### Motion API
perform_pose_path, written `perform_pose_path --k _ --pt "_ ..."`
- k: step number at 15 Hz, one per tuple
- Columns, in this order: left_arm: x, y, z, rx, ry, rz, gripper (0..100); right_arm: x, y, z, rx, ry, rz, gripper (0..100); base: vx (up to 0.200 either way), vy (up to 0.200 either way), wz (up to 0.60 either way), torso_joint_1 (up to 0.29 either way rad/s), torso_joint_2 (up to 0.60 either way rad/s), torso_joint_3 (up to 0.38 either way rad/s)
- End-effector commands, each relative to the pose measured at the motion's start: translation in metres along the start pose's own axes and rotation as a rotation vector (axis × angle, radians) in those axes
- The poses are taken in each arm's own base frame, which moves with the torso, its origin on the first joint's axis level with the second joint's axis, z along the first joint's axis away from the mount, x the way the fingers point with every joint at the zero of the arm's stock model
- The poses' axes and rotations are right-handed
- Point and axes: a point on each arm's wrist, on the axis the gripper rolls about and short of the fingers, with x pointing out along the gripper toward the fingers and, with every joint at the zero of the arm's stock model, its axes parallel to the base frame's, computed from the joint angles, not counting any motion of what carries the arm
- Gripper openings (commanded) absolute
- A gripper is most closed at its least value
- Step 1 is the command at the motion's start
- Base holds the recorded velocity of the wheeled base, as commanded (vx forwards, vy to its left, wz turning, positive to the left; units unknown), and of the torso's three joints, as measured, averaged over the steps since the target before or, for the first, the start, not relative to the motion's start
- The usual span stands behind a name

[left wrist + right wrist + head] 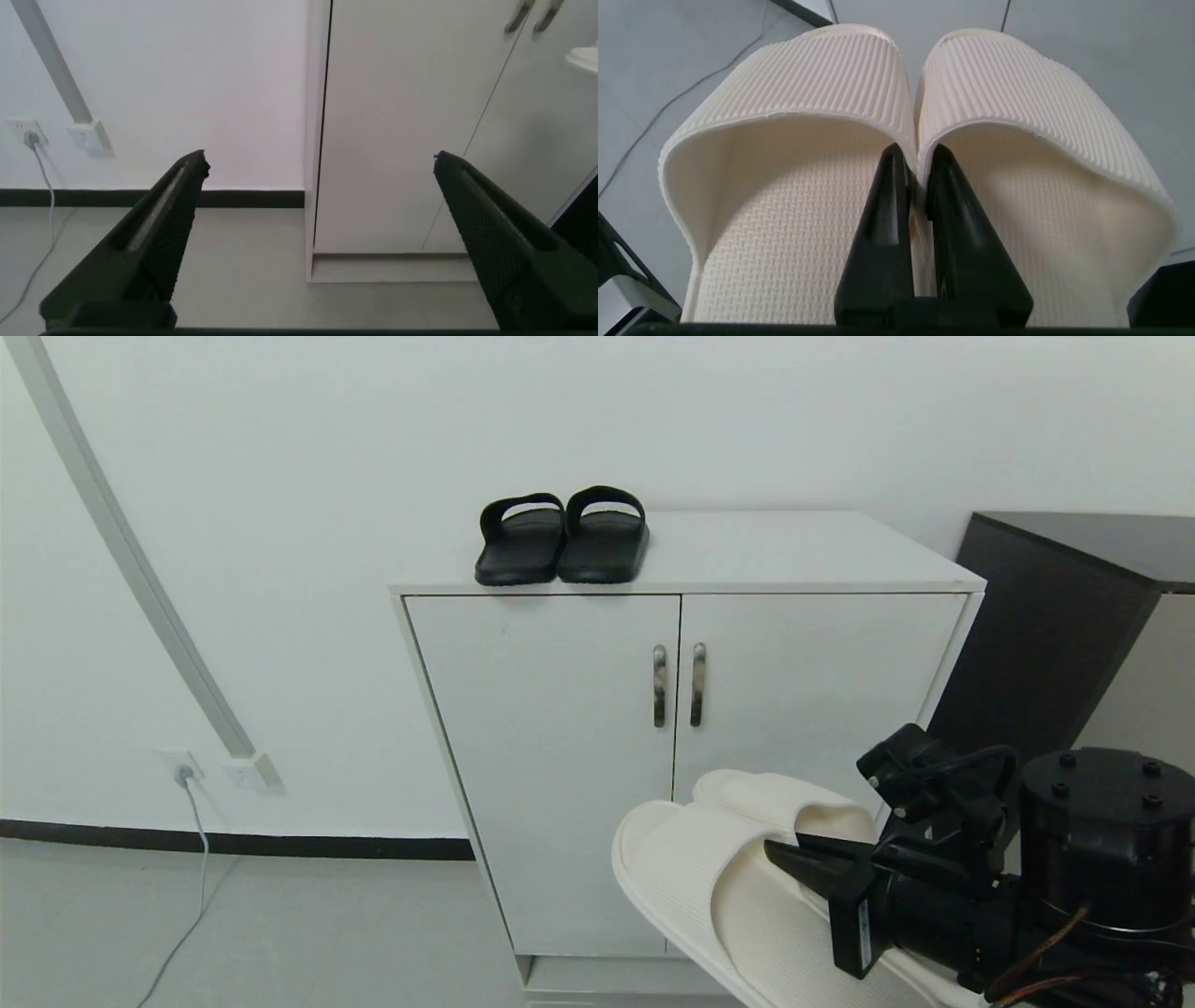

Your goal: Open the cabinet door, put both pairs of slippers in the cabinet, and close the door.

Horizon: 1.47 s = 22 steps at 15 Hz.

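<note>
Right wrist view: the right gripper (917,154) has its jaws pressed almost together. They pinch the white slippers (803,103) where the two uppers meet, so the pair hangs as one bundle.
White pair, place: held in the air low in front of the cabinet (794,551), before its right door (812,681). It looks apart from the door, though the gap cannot be judged for certain.
Left gripper (320,161): jaws spread wide with nothing between them, facing the cabinet's lower left corner and the floor (234,252) beside it.
Doors: the left door (541,728) and the right door are both shut. The two handles (659,685) stand side by side at the cabinet's middle seam.
Black slippers (560,537): side by side on top of the cabinet, at its front edge and toward its left side.
Done so far: by my reading, only the pickup of the white pair; no door is open and neither pair is inside.
Left to do: open a door, most likely with the free left gripper, place the white pair, fetch and place the black pair, then shut the door.
Hidden or unclear: the cabinet's inside is behind the shut doors. The heels of the white pair are covered by the arm or cut off, and the cabinet's foot runs out of the head view. How firmly both slippers are caught cannot be told.
</note>
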Motion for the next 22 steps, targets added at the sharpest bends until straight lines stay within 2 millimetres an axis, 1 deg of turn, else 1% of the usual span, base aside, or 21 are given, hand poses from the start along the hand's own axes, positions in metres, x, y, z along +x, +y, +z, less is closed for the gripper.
perform_pose_path --k 1,8,10,16,20,21,22 --pt "0.0 0.0 0.0 0.0 0.001 0.0 100 0.0 0.0 0.0 -0.001 -0.001 0.0 0 0.0 0.0 0.0 -0.124 0.47 0.344" --pt "0.0 0.0 0.0 0.026 0.001 -0.013 100 0.0 0.001 -0.003 -0.002 0.009 0.005 0 0.0 0.0 0.0 -0.076 0.45 0.372" --pt "0.0 0.0 0.0 0.063 0.001 -0.018 100 -0.001 0.001 -0.003 -0.002 0.01 0.005 0 0.0 0.0 0.0 -0.012 0.37 0.354" --pt "0.0 -0.001 0.0 0.027 0.001 -0.026 100 0.0 0.001 -0.005 -0.002 -0.007 0.008 0 0.0 0.0 0.0 0.001 0.05 0.049" --pt "0.0 0.0 0.002 -0.007 -0.008 0.014 100 -0.001 0.001 -0.005 0.0 -0.008 0.007 0 0.0 0.0 0.0 0.0 0.0 0.0" --pt "-0.003 0.0 0.013 -0.018 -0.039 0.021 100 -0.001 0.001 -0.005 0.002 -0.011 0.007 0 0.0 0.0 0.0 0.0 0.0 0.0" --pt "-0.01 0.0 0.045 -0.068 -0.109 0.031 100 -0.002 0.001 -0.005 0.0 -0.01 0.009 0 0.0 0.0 0.0 0.0 0.0 0.0"
